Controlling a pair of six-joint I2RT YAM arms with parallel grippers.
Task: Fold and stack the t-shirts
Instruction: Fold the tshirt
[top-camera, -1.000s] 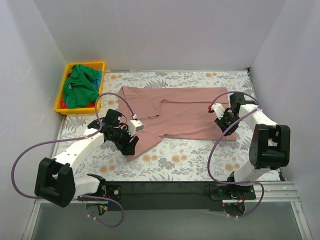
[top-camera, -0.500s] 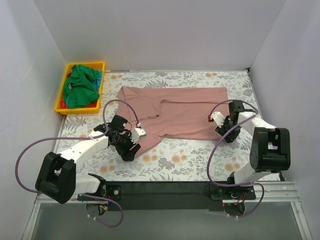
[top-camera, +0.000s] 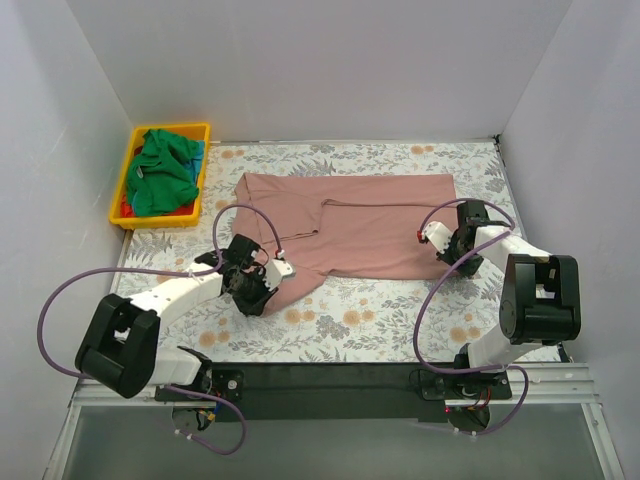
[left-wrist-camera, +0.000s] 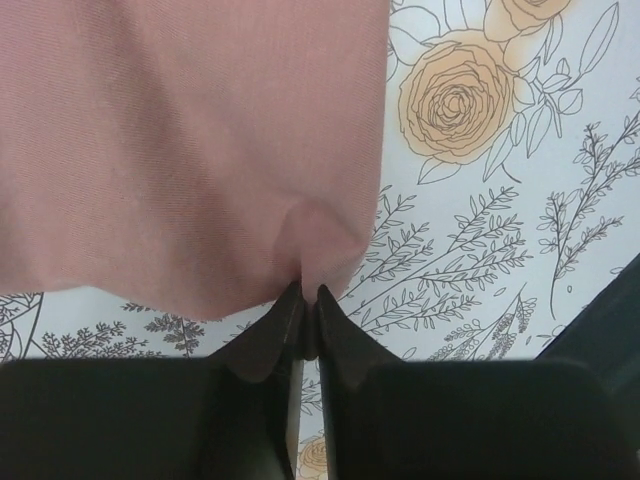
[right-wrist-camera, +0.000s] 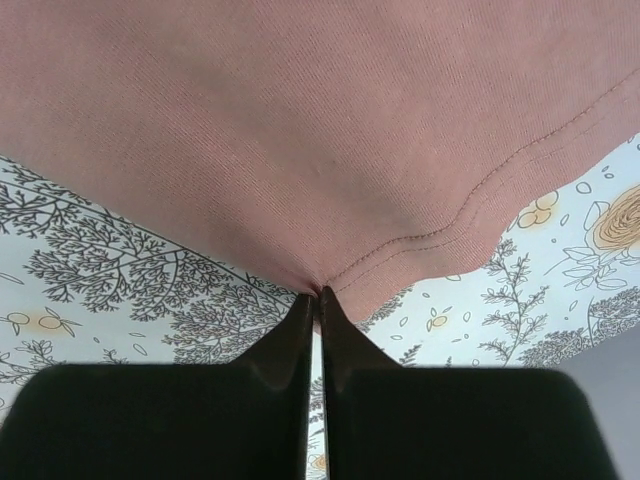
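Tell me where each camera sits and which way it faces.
Top external: above and behind the arm bases, looking down on the pink t-shirt and both arms.
Left wrist: on the left arm, facing down; left hand shut on the shirt's edge.
Right wrist: same, right hand shut on its stitched hem.
Shared: pink t-shirt over floral cover.

Floral-covered table (top-camera: 400, 320): pink t-shirt (top-camera: 380, 220) spread, yellow bin (top-camera: 172, 127) far-left corner.

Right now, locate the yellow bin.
In the top view, the yellow bin sits at the far-left corner of the floral cover, left of the pink t-shirt.
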